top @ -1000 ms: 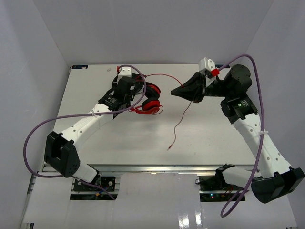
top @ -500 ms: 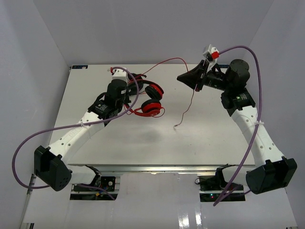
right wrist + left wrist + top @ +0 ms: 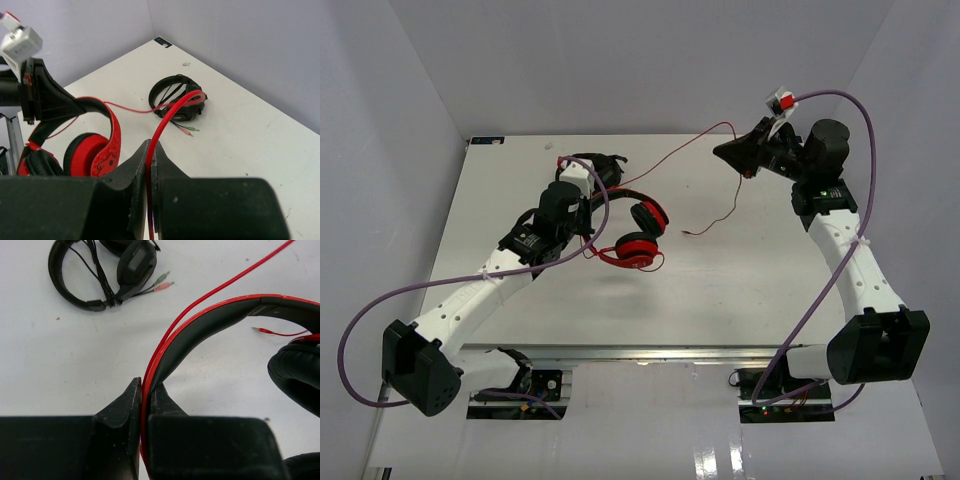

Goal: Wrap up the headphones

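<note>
1. Clamping down hard, the left pincer [image 3: 145, 390] has its two fingers nearly together on the band of the red headphones [image 3: 215, 320], with only the band's thickness between them.
2. From overhead, the headphones [image 3: 638, 240] sit left of centre over the white surface [image 3: 720, 290], just beside the left pincer [image 3: 585, 228], one glossy earcup nearer the arms than the other.
3. Whether the earcups touch the surface or hang just off it, I cannot tell.
4. Over on the far right, the right pincer [image 3: 722, 150] is up high, pointing left.
5. Its wrist view shows the right pincer [image 3: 150, 147] pinched on the thin red cable [image 3: 170, 112], fingers all but touching.
6. The cable [image 3: 670, 148] rises from the headphones in a long arc to that pincer, then drops down the other side.
7. The cable's loose end [image 3: 685, 232] lies between the two arms, to the right of the earcups.
8. A pair of black headphones [image 3: 100, 275] lies flat at the far side of the surface, cord bundled, behind the red pair.
9. Seen from the right wrist, the black headphones [image 3: 177, 97] sit behind the cable, and the red headphones [image 3: 92, 152] are at the left.
</note>
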Robot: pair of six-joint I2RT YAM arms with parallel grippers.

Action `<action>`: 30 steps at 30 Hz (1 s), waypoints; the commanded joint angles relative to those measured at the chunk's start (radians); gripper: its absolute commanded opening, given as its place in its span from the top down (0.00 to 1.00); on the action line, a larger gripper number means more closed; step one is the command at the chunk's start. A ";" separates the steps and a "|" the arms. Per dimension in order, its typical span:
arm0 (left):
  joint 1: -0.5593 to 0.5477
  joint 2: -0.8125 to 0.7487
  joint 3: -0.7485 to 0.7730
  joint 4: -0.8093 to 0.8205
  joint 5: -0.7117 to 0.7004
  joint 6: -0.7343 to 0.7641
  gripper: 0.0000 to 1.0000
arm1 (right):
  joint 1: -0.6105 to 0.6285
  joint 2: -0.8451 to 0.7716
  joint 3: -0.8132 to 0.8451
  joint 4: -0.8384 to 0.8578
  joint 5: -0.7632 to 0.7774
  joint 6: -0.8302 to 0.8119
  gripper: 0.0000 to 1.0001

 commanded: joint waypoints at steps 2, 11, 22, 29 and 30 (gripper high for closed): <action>0.004 -0.029 -0.076 0.073 0.047 0.012 1.00 | -0.027 0.015 0.118 0.053 -0.029 0.018 0.92; 0.004 -0.057 -0.105 0.098 0.047 0.038 1.00 | -0.070 0.040 0.155 0.030 -0.019 0.018 0.92; 0.004 -0.084 -0.170 0.114 0.022 0.070 1.00 | -0.123 0.044 0.219 0.000 -0.002 0.021 0.92; 0.004 -0.134 -0.108 0.124 0.057 0.078 1.00 | -0.123 0.095 0.126 -0.112 0.093 -0.115 0.92; 0.004 -0.138 -0.099 0.124 0.058 0.079 1.00 | -0.123 0.099 0.098 -0.112 0.104 -0.129 0.92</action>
